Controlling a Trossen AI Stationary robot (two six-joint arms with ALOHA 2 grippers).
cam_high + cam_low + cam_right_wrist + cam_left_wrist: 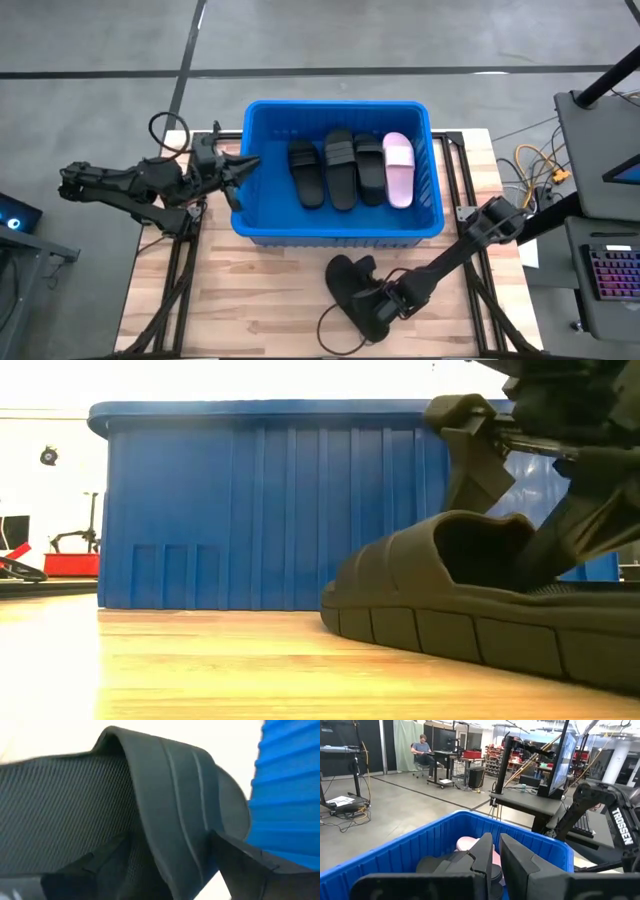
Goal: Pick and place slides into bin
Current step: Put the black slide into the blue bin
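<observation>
The blue bin [338,228] stands mid-table and holds three black slides [340,168] and a pink slide [398,170], all lying flat on its floor. One more black slide [348,280] lies sole down on the wooden table in front of the bin. My right gripper [372,300] is open and slants down onto this slide. One finger [95,867] is in the hollow under the ribbed strap [172,820] and the other finger [245,865] is outside it. My left gripper [245,170] is shut, level, beside the bin's left rim. My right gripper straddles the strap [450,545] of the black slide on the table, one finger inside the hollow and one outside, coming slanting down from the table's right. The slide rests flat on its sole. Whether the fingers touch the strap, I cannot tell.
Bare wooden table [240,300] lies left of the loose slide. Cables [535,165] and a keyboard [612,272] sit beyond the table's right edge. In the left wrist view a person [422,750] sits at a desk far off in the room.
</observation>
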